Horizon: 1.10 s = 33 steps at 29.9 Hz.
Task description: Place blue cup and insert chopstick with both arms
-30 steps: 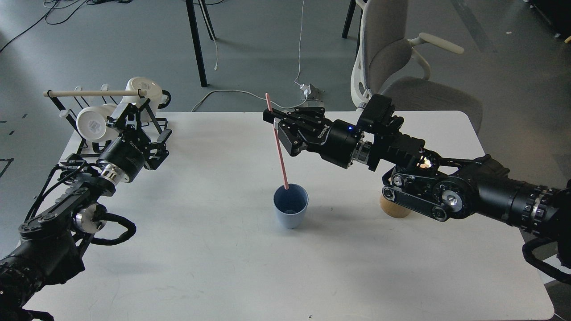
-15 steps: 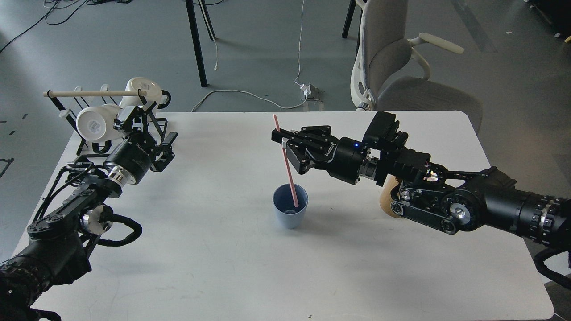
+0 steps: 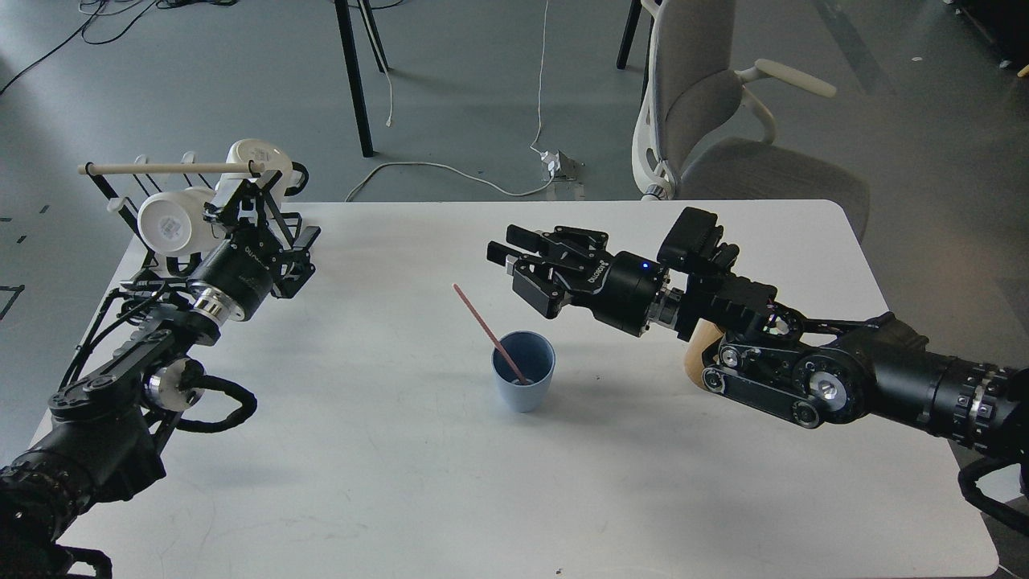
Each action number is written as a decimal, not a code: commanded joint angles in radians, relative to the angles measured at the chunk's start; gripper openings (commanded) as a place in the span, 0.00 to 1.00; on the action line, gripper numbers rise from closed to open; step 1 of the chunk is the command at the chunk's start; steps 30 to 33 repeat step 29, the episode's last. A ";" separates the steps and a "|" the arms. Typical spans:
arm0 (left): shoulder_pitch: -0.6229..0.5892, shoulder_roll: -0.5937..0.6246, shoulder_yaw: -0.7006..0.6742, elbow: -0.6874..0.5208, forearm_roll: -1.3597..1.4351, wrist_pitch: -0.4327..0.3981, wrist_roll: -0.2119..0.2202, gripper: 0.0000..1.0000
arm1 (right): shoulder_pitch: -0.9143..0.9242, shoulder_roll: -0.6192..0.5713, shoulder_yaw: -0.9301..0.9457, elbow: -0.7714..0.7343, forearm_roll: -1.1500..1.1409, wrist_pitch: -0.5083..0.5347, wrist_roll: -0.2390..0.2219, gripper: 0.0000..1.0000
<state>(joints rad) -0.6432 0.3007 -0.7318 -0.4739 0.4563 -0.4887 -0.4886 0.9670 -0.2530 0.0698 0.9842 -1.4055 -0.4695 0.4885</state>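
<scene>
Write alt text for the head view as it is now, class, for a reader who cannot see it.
A pink chopstick leans leftward in an upright blue cup at the middle of a white table, with nothing gripping it. The right gripper hovers open just above and right of the cup; the left gripper sits open far left beside a black rack of white mugs.

White lettering on the two claws was the clearest writing in view.

The right claw (image 3: 514, 269) carried a white "ROBOTIQ" mark on its black body, seen upside down and small, so the letters were read with some doubt. The left claw (image 3: 273, 233) bore a similar white mark on its body, too small and tilted to spell out. A label on the base of a white mug (image 3: 167, 227) was illegible.
</scene>
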 commanded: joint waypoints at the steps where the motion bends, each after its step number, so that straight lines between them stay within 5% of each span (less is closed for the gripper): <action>1: -0.049 0.000 -0.001 -0.002 -0.001 0.000 0.000 0.99 | -0.008 -0.006 0.125 -0.002 0.254 0.003 0.000 0.99; 6: -0.121 0.001 -0.001 -0.002 -0.001 0.000 0.000 0.99 | -0.019 -0.142 0.261 0.034 0.805 0.118 0.000 0.99; 10: -0.150 0.005 -0.001 -0.011 -0.002 0.000 0.000 0.99 | -0.120 -0.279 0.369 0.132 1.057 0.401 0.000 0.99; 16: -0.153 0.014 -0.012 -0.011 -0.004 0.000 0.000 0.99 | -0.301 -0.301 0.585 0.116 1.094 0.791 0.000 0.99; 33: -0.154 0.017 -0.011 -0.008 -0.053 0.000 0.000 0.99 | -0.352 -0.236 0.703 0.106 1.099 0.819 0.000 0.99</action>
